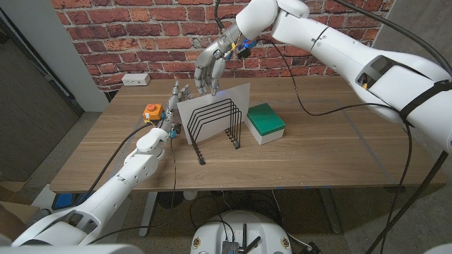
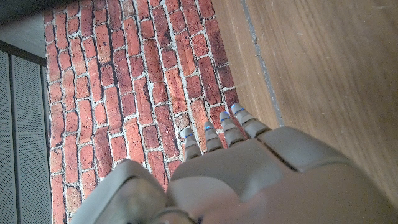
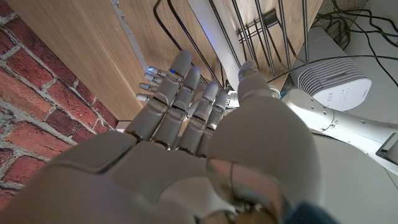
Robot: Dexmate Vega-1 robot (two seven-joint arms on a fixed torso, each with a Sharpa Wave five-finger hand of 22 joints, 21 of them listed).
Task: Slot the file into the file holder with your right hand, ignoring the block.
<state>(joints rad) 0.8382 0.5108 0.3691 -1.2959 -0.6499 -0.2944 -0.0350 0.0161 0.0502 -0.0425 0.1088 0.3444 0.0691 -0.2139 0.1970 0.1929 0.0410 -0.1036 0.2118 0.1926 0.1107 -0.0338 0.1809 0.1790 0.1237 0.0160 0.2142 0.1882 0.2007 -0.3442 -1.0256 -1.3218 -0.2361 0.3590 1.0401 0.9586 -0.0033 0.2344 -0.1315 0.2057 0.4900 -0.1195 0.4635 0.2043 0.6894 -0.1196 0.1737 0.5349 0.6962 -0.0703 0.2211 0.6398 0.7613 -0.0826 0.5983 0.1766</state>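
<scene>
A pale file [image 1: 224, 106] stands upright in the back slot of the black wire file holder [image 1: 215, 127] at the table's middle. My right hand [image 1: 210, 69] hangs over the file's top left edge with its fingers pointing down. In the right wrist view the file's edge [image 3: 214, 34] runs in between the thumb and fingers [image 3: 186, 81], which are opening around it. My left hand [image 1: 173, 106] stands by the holder's left end, its fingers [image 2: 221, 130] apart, pointing level toward the wall and holding nothing.
An orange block [image 1: 153, 111] sits just left of my left hand. A white box with a green top [image 1: 265, 121] lies right of the holder. The brick wall, with a socket [image 1: 135, 79] box on the table before it, runs along the far table edge [image 1: 282, 79].
</scene>
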